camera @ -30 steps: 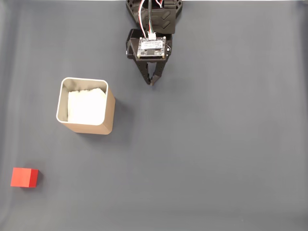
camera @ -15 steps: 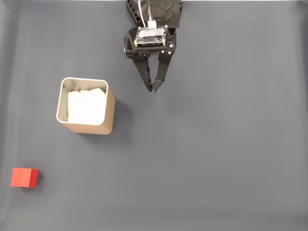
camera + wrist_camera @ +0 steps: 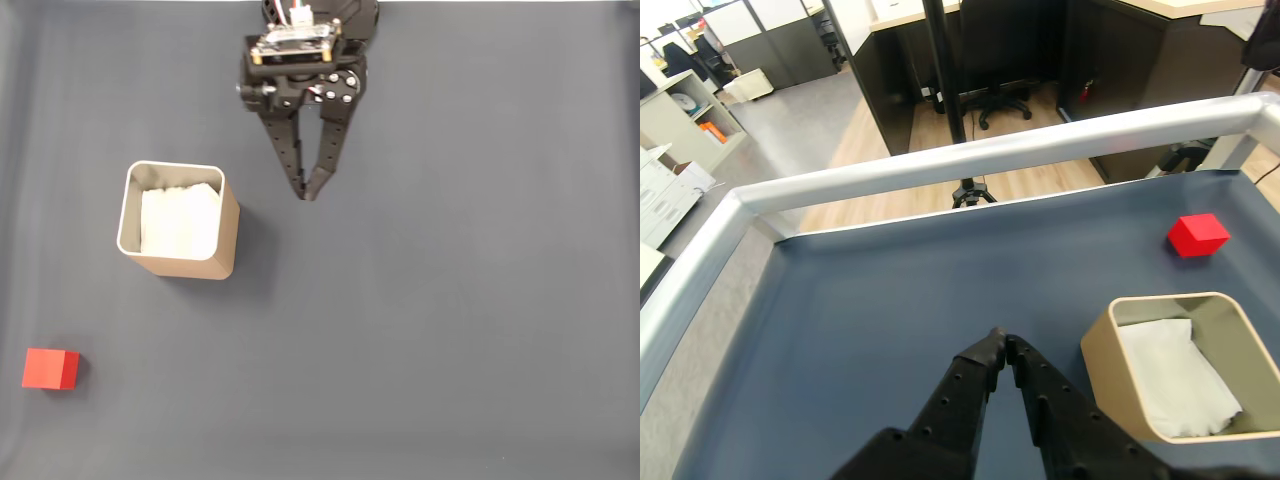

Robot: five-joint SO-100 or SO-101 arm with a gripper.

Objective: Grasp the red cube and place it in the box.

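The red cube [image 3: 50,368] lies on the dark grey mat near the bottom left corner of the fixed view; the wrist view has the red cube [image 3: 1198,235] far off at the right, beyond the box. The tan box [image 3: 178,219] with white padding stands left of centre, and the box [image 3: 1177,363] sits at the lower right in the wrist view. My black gripper [image 3: 308,192] reaches down from the top centre, shut with its tips together and holding nothing. It is to the right of the box, apart from it. The gripper [image 3: 1000,346] points out over bare mat.
A silver rail [image 3: 970,160] borders the mat's far edge in the wrist view, with an office floor and furniture beyond. Open grey mat [image 3: 450,320] spreads over the right and lower parts of the fixed view.
The arm has stretched further out from the top edge and turned slightly left; the fingertips moved down the picture. The cube and box have not moved.
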